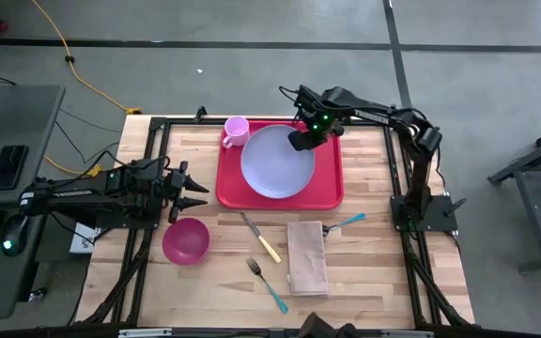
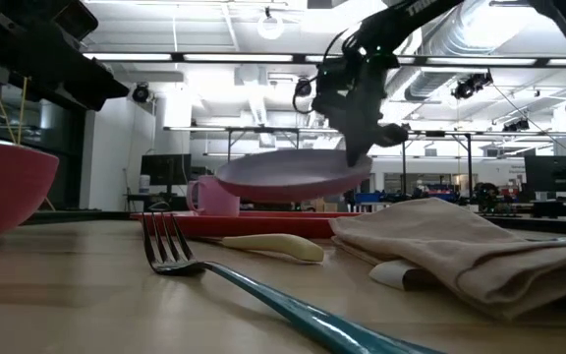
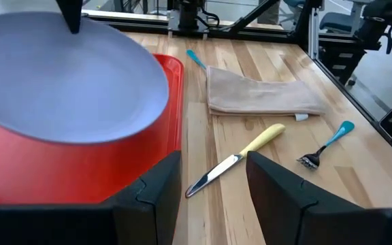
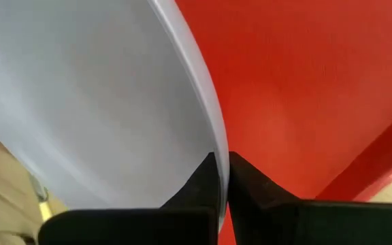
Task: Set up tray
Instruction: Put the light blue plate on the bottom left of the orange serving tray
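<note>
- Over the tray (image 1: 324,192), the right fingers (image 1: 301,141) pinch the plate (image 1: 275,164) rim, plate lifted.
- Left fingers (image 1: 193,191) part open, beside the bowl (image 1: 186,240).

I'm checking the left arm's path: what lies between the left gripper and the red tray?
Only bare wood: in the high view the left gripper waits beside the tray, nothing between them.

No readable text, labels, brands or numbers show on anything in these views except the brand name TROSSEN on the right arm
</note>
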### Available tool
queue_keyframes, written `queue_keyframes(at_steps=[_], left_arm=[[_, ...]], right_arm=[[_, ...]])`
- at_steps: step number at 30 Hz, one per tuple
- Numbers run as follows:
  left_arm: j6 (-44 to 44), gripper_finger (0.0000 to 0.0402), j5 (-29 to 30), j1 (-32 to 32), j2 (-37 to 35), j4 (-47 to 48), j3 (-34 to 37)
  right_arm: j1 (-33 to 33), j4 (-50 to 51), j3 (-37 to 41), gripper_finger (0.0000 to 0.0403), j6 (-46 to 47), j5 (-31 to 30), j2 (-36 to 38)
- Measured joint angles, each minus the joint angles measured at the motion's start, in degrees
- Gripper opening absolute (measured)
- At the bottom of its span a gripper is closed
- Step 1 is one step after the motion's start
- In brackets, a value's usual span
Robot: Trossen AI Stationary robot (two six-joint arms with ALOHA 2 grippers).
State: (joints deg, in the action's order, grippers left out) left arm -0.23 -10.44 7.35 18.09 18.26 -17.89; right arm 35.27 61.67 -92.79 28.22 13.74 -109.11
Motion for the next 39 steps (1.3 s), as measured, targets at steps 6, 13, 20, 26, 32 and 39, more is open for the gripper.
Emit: queue_keyframes(at_steps=[6, 13, 20, 26, 32, 39], left_arm=[[-0.02, 0.0193, -0.01, 0.0, 0.0, 0.0, 0.0], [-0.02, 0.0193, -0.02, 0.0, 0.0, -0.02, 0.0], [-0.02, 0.0193, -0.02, 0.0, 0.0, 0.0, 0.0], [-0.02, 0.0193, -0.02, 0.01, 0.0, 0.0, 0.0], [0.04, 0.0193, -0.02, 0.0, 0.0, 0.0, 0.0], [0.11, 0.0193, -0.02, 0.0, -0.02, 0.0, 0.0]], right_arm=[[0.28, -2.0, 0.0, 0.0, 0.03, -0.1, -2.76], [0.37, -4.39, 0.02, 0.0, 0.23, 0.79, -5.39], [0.39, -6.51, 0.02, 0.0, 1.32, 1.73, -7.17], [0.39, -6.93, 0.02, 0.0, 1.78, 1.91, -8.11], [0.24, -8.18, 0.02, 0.0, 1.78, 2.2, -8.72], [0.2, -9.17, 0.02, 0.0, 2.98, 3.12, -8.78]])
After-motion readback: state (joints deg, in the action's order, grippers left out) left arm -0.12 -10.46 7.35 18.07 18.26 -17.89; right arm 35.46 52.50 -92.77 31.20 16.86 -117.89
